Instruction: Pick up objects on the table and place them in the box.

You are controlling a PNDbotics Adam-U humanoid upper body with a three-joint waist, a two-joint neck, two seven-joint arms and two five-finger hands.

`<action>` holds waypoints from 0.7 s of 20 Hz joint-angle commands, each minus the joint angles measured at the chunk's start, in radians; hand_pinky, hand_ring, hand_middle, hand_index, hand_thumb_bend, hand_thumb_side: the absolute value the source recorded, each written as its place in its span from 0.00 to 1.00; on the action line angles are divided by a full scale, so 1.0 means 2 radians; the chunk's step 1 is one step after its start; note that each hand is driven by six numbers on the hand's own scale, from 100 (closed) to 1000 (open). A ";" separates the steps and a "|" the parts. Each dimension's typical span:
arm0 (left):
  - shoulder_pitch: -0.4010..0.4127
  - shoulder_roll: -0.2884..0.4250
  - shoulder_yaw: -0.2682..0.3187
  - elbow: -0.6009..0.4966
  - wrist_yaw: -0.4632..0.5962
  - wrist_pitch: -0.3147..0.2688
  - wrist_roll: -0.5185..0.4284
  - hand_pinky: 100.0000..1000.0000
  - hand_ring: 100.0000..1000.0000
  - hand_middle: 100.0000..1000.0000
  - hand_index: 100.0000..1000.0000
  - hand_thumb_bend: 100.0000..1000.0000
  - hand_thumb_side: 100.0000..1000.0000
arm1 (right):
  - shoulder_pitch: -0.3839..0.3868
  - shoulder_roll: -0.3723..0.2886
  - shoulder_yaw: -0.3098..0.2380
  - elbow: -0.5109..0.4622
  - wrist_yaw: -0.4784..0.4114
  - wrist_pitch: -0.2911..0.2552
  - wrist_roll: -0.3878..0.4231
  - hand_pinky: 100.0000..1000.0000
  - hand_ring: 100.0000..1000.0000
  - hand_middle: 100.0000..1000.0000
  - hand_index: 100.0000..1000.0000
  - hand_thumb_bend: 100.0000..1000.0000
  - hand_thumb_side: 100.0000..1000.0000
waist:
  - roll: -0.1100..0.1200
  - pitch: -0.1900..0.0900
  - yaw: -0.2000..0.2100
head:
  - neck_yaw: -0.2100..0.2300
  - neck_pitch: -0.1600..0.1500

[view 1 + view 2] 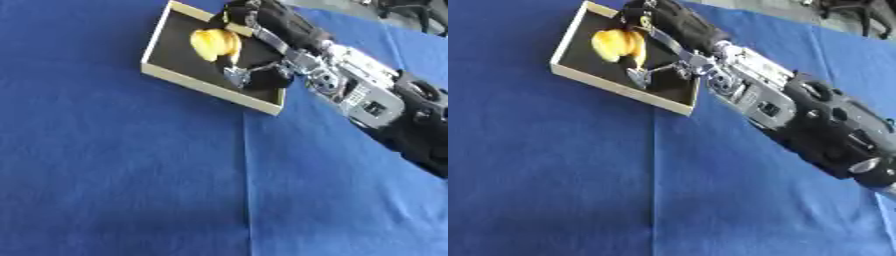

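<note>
Right arm stretched across from the right, right hand [662,30] over the box [179,77] at the far left of the blue table [122,175]. The yellow fruit-like object [215,43] is still between the fingertips, above the box's dark floor. Whether those fingers are curled on it or just letting go, I cannot tell; the dark hand blends into the box. The hand hangs above the box because that is the drop zone. Left hand nowhere in sight.
</note>
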 commanded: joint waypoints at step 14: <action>0.000 0.001 0.001 -0.008 0.004 0.004 -0.006 0.94 0.71 0.70 0.87 0.00 0.53 | -0.001 -0.002 -0.003 -0.004 0.138 0.107 0.064 0.89 0.98 0.91 0.93 0.26 0.20 | 0.005 -0.006 -0.001 | -0.005 -0.005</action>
